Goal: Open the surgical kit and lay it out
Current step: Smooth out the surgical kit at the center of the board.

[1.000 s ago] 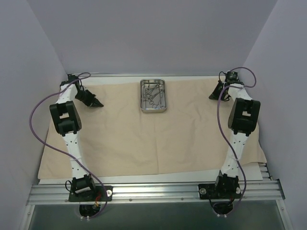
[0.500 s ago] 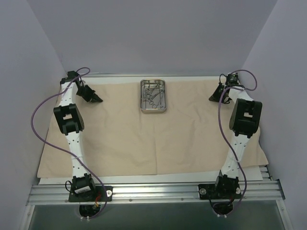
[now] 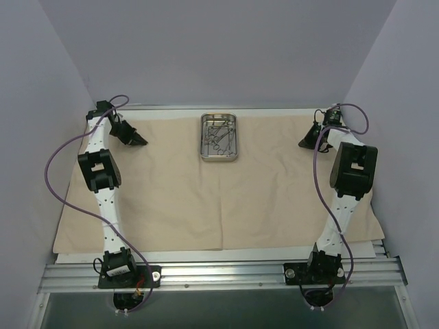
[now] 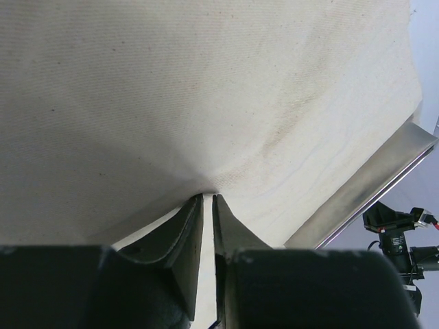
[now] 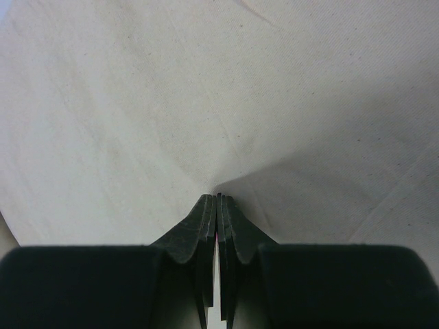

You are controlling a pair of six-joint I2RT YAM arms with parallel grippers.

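Forceps [image 3: 219, 137] indistinct in tray [image 3: 219, 158], cloth wrap [image 3: 206, 199] pinched

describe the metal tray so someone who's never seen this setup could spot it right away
A big beige cloth fills most of the overhead view. Near the middle of its far edge sits a small shiny steel tray. It is the only metal container on the cloth, with thin silver ring-handled forceps lying inside.

The white table [image 3: 274, 254] is carrying the beige cloth wrap [image 3: 206, 199], which is lying spread open directly on it. The wrap is covering nearly all of the table, leaving a bare strip showing along the table's near edge.
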